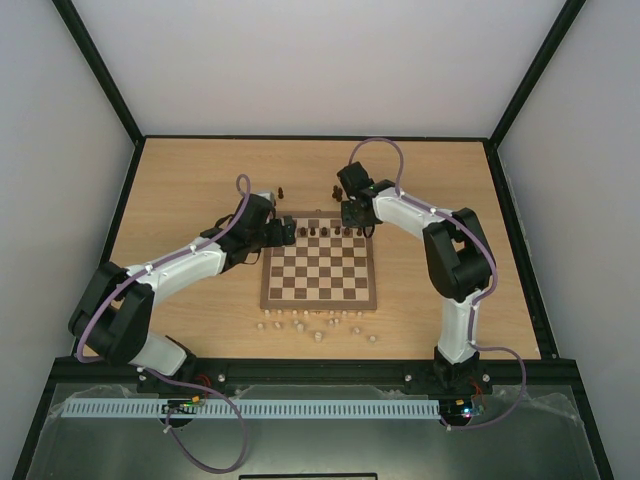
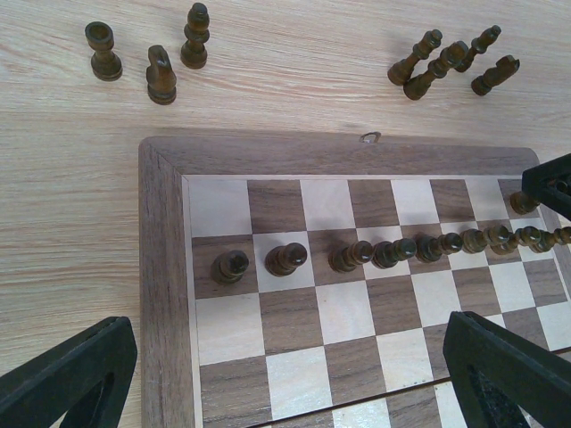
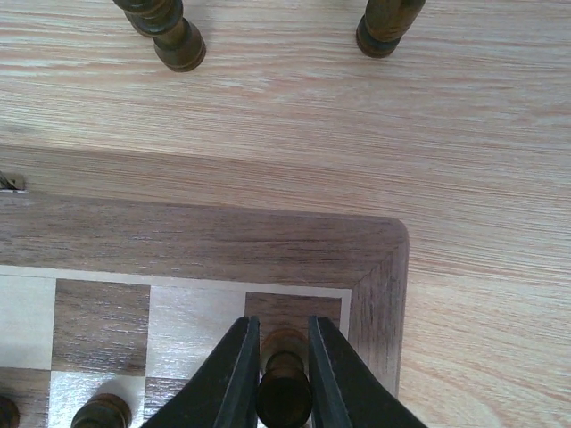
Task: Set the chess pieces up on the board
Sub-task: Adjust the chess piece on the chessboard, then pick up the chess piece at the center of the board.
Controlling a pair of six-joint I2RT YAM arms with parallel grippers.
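Placement on the back rank was the step in hand, as I judged it: the right gripper (image 3: 282, 343) had its fingers pressed in on either side of a dark piece (image 3: 285, 392) standing on the corner square of the board (image 3: 223, 245). The left gripper (image 2: 290, 339) hung wide open and empty above the opposite end, near the row of dark pieces (image 2: 393, 252). Beyond the far border, loose dark pieces (image 2: 161, 74) waited on the table (image 3: 357, 116). Next I would need a clean release, a straight lift without tipping it, then a reach for one of those
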